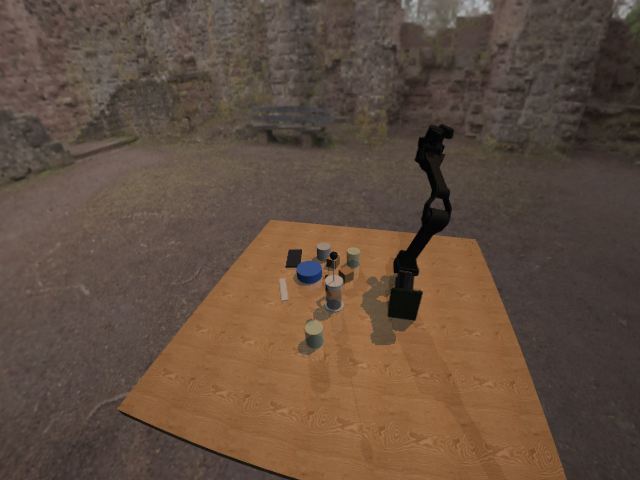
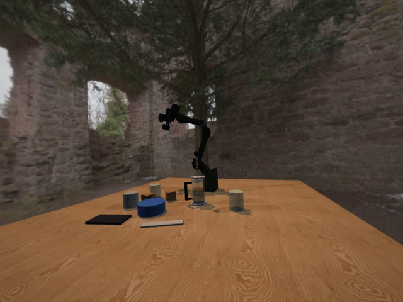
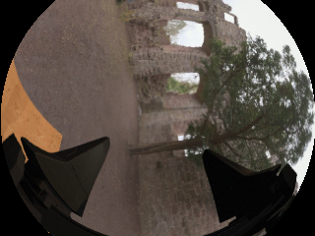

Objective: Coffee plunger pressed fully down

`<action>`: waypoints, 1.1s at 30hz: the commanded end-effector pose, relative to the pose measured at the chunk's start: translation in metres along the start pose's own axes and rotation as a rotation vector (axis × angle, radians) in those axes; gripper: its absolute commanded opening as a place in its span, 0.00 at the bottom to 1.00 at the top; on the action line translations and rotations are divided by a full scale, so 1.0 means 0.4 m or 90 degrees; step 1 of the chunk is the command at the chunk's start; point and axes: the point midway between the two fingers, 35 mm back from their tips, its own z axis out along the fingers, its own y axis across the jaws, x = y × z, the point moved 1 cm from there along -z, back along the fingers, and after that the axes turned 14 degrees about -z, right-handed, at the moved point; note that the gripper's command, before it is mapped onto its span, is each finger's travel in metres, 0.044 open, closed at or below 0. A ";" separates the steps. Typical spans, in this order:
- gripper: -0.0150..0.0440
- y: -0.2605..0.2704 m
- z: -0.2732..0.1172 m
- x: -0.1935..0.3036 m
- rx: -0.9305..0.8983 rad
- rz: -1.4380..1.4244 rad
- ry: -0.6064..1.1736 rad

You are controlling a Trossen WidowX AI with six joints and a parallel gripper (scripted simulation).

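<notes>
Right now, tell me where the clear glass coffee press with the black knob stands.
In the top view, the coffee press stands mid-table, just right of the blue round disc, with the brown wooden cube close behind it.

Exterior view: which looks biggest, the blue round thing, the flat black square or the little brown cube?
1. Flat black square, widest, though nearest the camera.
2. Blue round thing, close behind it.
3. Little brown cube, clearly smallest, and farther back.

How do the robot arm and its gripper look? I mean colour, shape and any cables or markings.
The arm is matte black throughout: slim segments with rounded joints, rising from a boxy black base. No cables, markings or coloured parts can be made out at this size. The gripper is black too; its two fingers are flat wedges narrowing to pointed tips, on a dark curved body.
</notes>
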 end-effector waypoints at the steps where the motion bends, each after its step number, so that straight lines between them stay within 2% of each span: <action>1: 1.00 0.068 0.028 -0.055 -0.046 0.034 -0.060; 9: 1.00 0.247 0.047 -0.224 -0.180 0.109 -0.211; 13: 1.00 0.364 0.008 -0.340 -0.299 0.171 -0.284; 16: 1.00 0.405 -0.029 -0.408 -0.354 0.230 -0.331; 22: 1.00 0.528 -0.196 -0.556 -0.538 0.280 -0.424; 29: 1.00 0.562 -0.336 -0.619 -0.642 0.295 -0.504; 33: 1.00 0.593 -0.491 -0.659 -0.748 0.293 -0.549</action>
